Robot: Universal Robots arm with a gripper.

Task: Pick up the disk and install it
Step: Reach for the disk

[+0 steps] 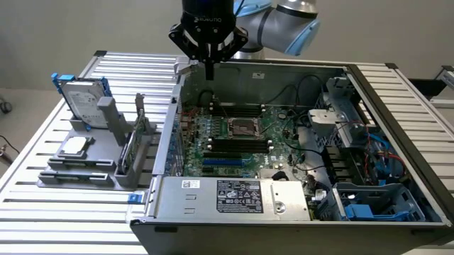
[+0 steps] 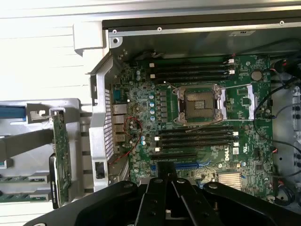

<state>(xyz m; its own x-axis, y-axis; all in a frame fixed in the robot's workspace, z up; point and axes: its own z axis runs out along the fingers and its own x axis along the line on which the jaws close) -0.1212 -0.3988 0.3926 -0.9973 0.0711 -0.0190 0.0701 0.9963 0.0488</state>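
The disk (image 1: 85, 103), silver-grey with a white label and a blue frame, stands upright in a grey rack (image 1: 78, 172) at the exterior view's left. My gripper (image 1: 210, 73) hangs shut and holds nothing above the back left corner of the open computer case (image 1: 298, 159), well apart from the disk. In the wrist view my gripper (image 2: 167, 178) points down over the green motherboard (image 2: 197, 108), its black fingers pressed together.
The rack also carries a thin green circuit card (image 1: 133, 146) (image 2: 61, 155) on edge and a small square silver chip (image 1: 76, 146). Inside the case are a power supply (image 1: 234, 196), cables and a bay with blue parts (image 1: 369, 208). A slatted metal table (image 1: 50, 223) lies under everything.
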